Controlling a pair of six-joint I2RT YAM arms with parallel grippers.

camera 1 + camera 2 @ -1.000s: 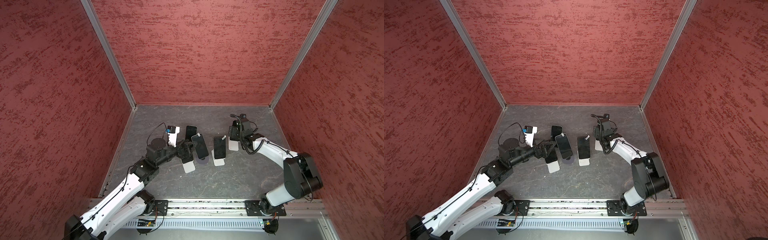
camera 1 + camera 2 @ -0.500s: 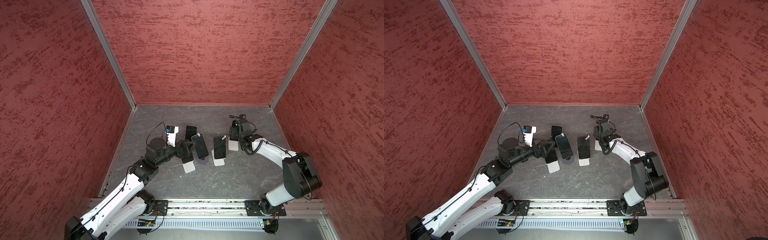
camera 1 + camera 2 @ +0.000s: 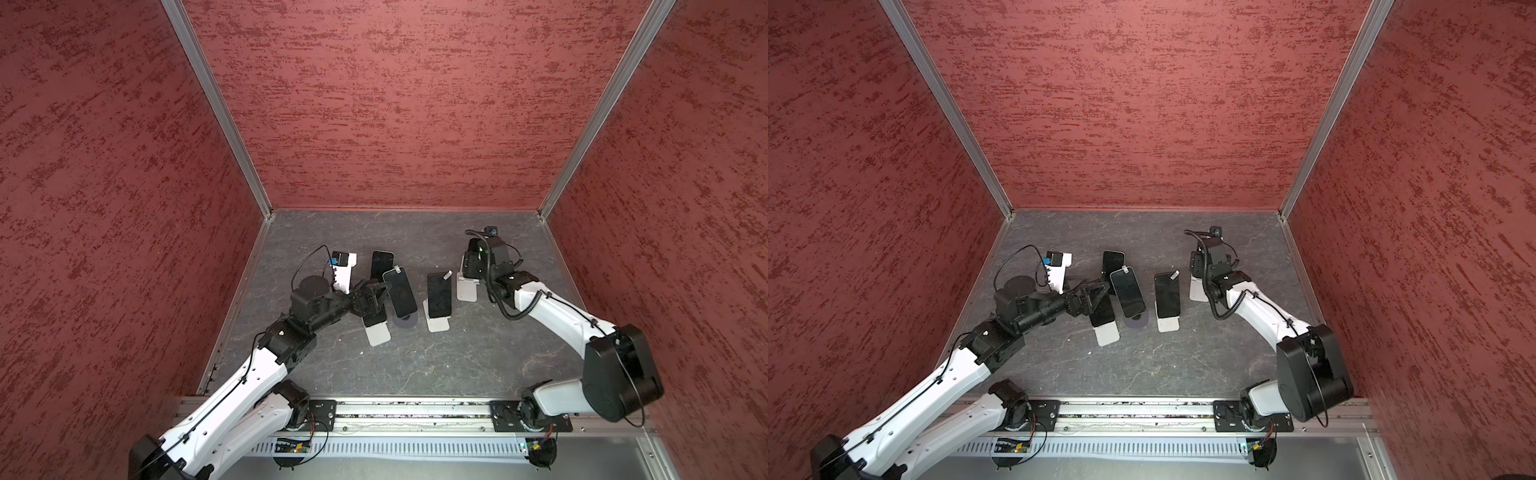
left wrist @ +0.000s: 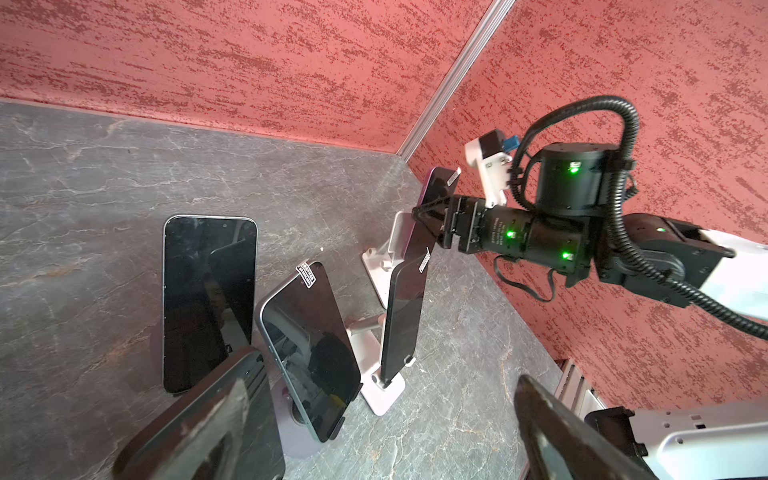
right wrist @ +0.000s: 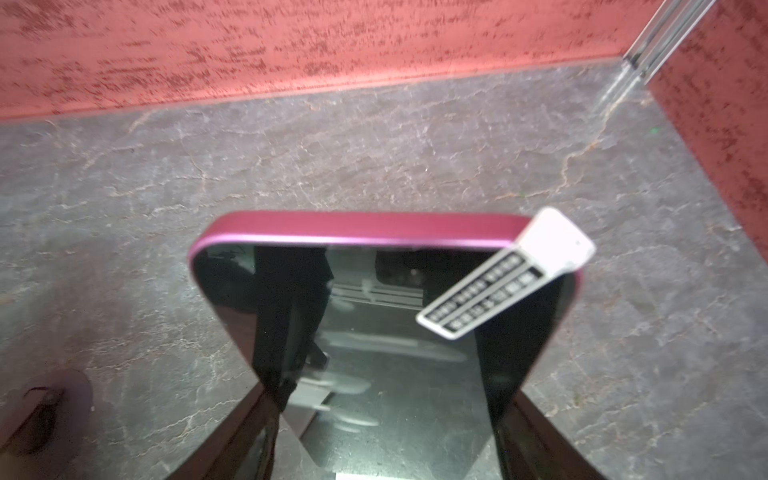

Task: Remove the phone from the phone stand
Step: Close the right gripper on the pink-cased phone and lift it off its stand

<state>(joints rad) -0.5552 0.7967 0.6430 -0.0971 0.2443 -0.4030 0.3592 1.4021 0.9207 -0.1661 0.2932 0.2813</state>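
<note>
On the grey table [image 3: 415, 365] four stands each carry a phone, and a fifth phone is in the right gripper. Farthest left, the left gripper [image 3: 375, 297] hangs with its jaws spread wide and nothing between them. It is at the upper end of a dark phone [image 3: 1103, 312] propped on the first white stand [image 3: 1108, 335]; whether a finger touches that phone I cannot tell. Just behind stands a propped-up phone [image 3: 381, 264], screen facing the robot's side. Next, a grey-edged phone [image 3: 400, 291] leans on a purple round base [image 3: 405, 324], then a black phone [image 3: 439, 294] sits on the middle white stand [image 3: 438, 324]. Farthest right, the magenta phone [image 5: 374, 332] is at the last white stand [image 3: 467, 289]. Its lower edge is hidden, so I cannot tell whether it rests in the stand's lip. Its long axis runs steeply upward, tipped back toward the rear wall, screen facing the robot's side, with a sticker tab [image 5: 498, 286] at one top corner. The right gripper [image 4: 428, 216] is clamped on it, one of its fingers [image 5: 245, 428] on each long edge.
</note>
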